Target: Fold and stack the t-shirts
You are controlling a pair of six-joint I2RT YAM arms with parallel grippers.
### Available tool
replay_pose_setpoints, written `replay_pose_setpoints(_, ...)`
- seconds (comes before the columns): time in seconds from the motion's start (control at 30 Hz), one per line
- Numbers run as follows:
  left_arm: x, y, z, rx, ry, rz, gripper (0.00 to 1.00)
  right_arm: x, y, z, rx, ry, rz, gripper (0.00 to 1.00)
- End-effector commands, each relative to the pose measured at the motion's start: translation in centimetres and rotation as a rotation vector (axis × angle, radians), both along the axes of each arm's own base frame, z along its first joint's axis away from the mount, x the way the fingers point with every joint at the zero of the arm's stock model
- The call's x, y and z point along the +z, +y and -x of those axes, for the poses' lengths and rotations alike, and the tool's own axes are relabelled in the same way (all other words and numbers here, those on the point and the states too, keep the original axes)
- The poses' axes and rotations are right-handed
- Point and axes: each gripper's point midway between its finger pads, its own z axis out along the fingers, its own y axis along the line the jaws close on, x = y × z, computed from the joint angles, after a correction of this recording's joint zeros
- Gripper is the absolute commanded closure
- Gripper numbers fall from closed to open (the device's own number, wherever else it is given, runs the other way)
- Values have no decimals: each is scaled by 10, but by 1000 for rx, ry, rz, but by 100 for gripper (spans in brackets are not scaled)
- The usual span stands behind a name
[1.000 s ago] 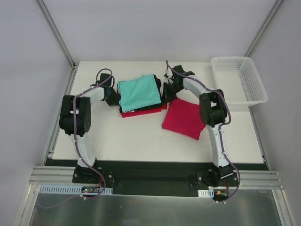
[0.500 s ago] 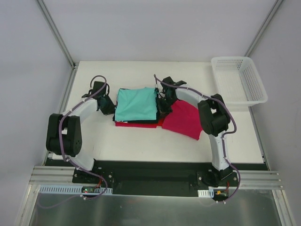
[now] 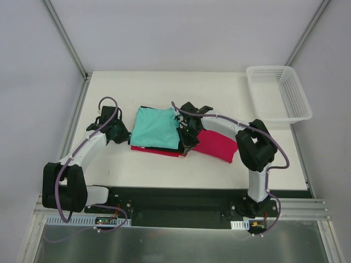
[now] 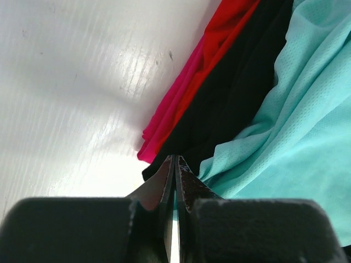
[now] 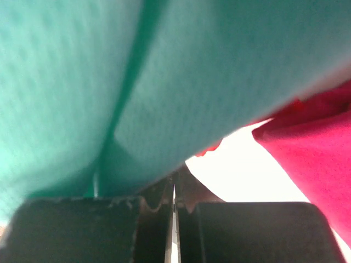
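1. Dragged nearer the arm bases than a second ago: the four-shirt stack, both arms with it, left elbow now swung out low and left.
2. White surface (image 3: 219,90), pale grey walls, metal frame posts running up from the back corners, black base plate along the near edge.
3. Count: two arms, five t-shirts, one white mesh basket (image 3: 267,68) at the far right corner.
4. Stack sits mid-surface, a bit left of centre: teal shirt (image 3: 158,127) on top, black shirt (image 3: 171,149) under it, then red shirt, crimson-pink shirt at the bottom.
5. Crimson-pink shirt (image 3: 218,146) folded flat just right of the stack, touching it, partly hidden by the right arm.
6. Left pincer (image 3: 124,137) pressed together, tips at the black shirt's left edge; can't tell if any cloth is nipped.
7. Right pincer (image 3: 184,143) pressed together at the stack's right edge, under the teal cloth; same doubt.
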Motion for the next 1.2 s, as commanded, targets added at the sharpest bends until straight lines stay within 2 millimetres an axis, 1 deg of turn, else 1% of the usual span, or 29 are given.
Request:
replay_pose_setpoints(0.0,3,0,18,-29,9,-11,100,22,-11,-7,-59,-82,33,100)
replay_pose_setpoints(0.13,8,1,19,-30,-4,-19,100,33,-25,-19,-83,-150,123,100)
replay_pose_setpoints(0.23,13,2,19,-34,-13,-25,100,52,-38,-28,-110,-233,165,100)
replay_pose_setpoints(0.33,25,3,18,-37,-32,-32,100,80,-49,-41,-160,-320,158,99)
replay_pose_setpoints(0.37,37,4,14,-40,-62,-37,100,87,-57,-47,-184,-352,170,100)
replay_pose_setpoints(0.4,44,4,12,-41,-81,-39,100,103,-67,-53,-222,-410,173,100)
replay_pose_setpoints(0.43,51,5,11,-44,-94,-43,100,110,-75,-57,-242,-435,176,100)
replay_pose_setpoints(0.47,69,3,4,-58,-146,-43,100,117,-87,-65,-282,-467,184,99)
replay_pose_setpoints(0.5,79,1,1,-73,-171,-37,100,130,-94,-67,-307,-497,169,99)
replay_pose_setpoints(0.53,88,-2,-2,-94,-195,-31,100,133,-101,-68,-333,-506,165,92)
replay_pose_setpoints(0.57,106,-9,-8,-130,-241,-13,100,136,-113,-74,-373,-511,161,86)
replay_pose_setpoints(0.6,116,-12,-11,-147,-263,-7,100,137,-119,-75,-393,-510,148,79)
replay_pose_setpoints(0.63,122,-16,-15,-167,-274,-1,100,145,-122,-75,-412,-523,109,79)
replay_pose_setpoints(0.67,138,-25,-20,-209,-314,11,100,138,-136,-76,-446,-502,121,79)
replay_pose_setpoints(0.7,146,-36,-21,-256,-325,40,100,138,-142,-76,-466,-505,116,64)
replay_pose_setpoints(0.73,143,-45,-26,-290,-307,52,100,143,-147,-76,-492,-523,102,49)
replay_pose_setpoints(0.77,155,-63,-30,-359,-333,62,100,135,-157,-72,-513,-508,114,44)
replay_pose_setpoints(0.8,157,-76,-31,-409,-329,84,100,134,-161,-71,-528,-516,113,36)
replay_pose_setpoints(0.83,145,-86,-37,-434,-289,87,100,133,-163,-70,-539,-522,109,29)
replay_pose_setpoints(0.87,153,-99,-42,-471,-306,91,100,131,-171,-66,-561,-520,116,20)
replay_pose_setpoints(0.9,151,-119,-39,-529,-296,95,100,128,-174,-64,-569,-520,123,17)
replay_pose_setpoints(0.93,137,-131,-44,-554,-259,80,100,128,-177,-63,-573,-526,131,16)
replay_pose_setpoints(0.97,145,-143,-50,-583,-281,76,100,130,-182,-61,-586,-533,130,13)
replay_pose_setpoints(1.0,143,-162,-46,-630,-273,77,100,127,-185,-58,-591,-529,139,6)
replay_pose_setpoints(1.03,132,-171,-52,-640,-250,57,100,127,-188,-55,-596,-527,145,6)
replay_pose_setpoints(1.07,143,-183,-57,-661,-279,60,96,127,-192,-54,-608,-531,152,5)
replay_pose_setpoints(1.1,142,-193,-58,-683,-274,71,93,130,-194,-51,-622,-541,145,4)
replay_pose_setpoints(1.13,129,-209,-56,-722,-232,103,92,128,-197,-48,-629,-535,150,3)
replay_pose_setpoints(1.17,134,-220,-61,-730,-239,127,92,129,-199,-47,-637,-539,150,3)
